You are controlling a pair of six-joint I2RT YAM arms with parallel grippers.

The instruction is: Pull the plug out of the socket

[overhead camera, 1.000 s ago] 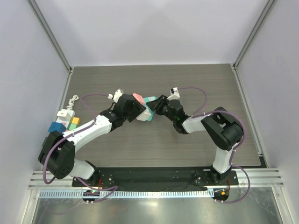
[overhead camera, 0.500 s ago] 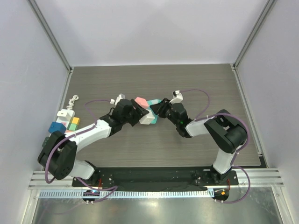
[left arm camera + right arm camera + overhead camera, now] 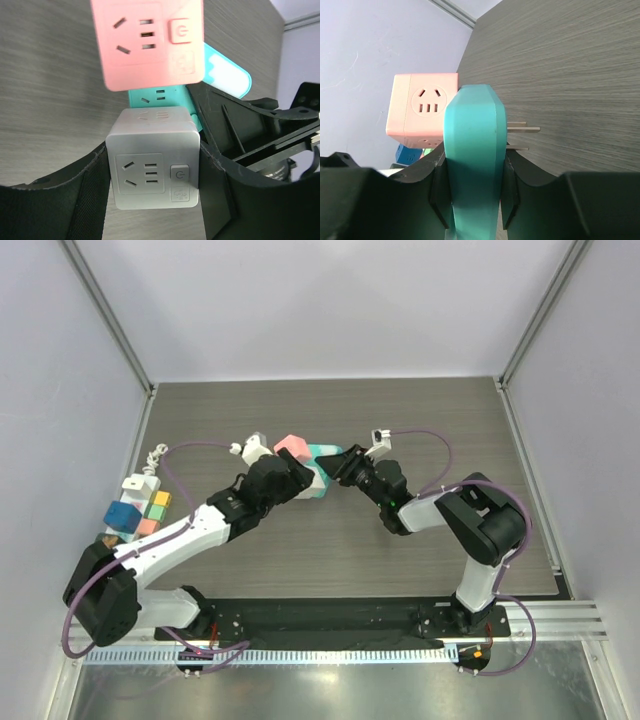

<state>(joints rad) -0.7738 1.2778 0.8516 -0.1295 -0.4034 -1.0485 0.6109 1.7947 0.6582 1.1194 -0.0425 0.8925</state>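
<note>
My left gripper is shut on a white socket cube, its jaws pressing on both sides. A teal socket cube and a pink socket cube are joined beyond it. The pink cube also shows in the top view. My right gripper is shut on the teal plug, which also shows in the top view. The plug's metal prongs are bare and point over the table, clear of the pink cube. The two grippers are close together at the table's middle.
A white power strip with several coloured cubes lies at the left edge, with a coiled white cable behind it. Purple cables loop over both arms. White walls enclose the table.
The left arm has swung and risen slightly, keeping hold of the cube stack. The right gripper has risen slightly with the teal plug, which stays just beside the stack.
</note>
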